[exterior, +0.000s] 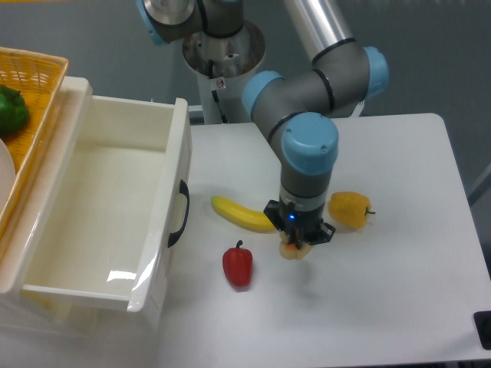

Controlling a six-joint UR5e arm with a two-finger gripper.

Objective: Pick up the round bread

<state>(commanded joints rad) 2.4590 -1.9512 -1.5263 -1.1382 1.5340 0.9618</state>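
The round bread (pixel 291 251) is a small orange and cream bun that shows only partly under my gripper (pixel 296 244), near the middle of the white table. The gripper points straight down over it with its jaws closed around the bun, and the wrist hides most of the fingers. A faint shadow on the table just below and to the right suggests the bun is well off the surface.
A yellow banana (pixel 239 214) lies just left of the gripper. A yellow-orange bell pepper (pixel 350 209) is just to its right and a red pepper (pixel 238 265) to the front left. An open white drawer (pixel 180 180) and a wicker basket (pixel 34 84) stand at the left.
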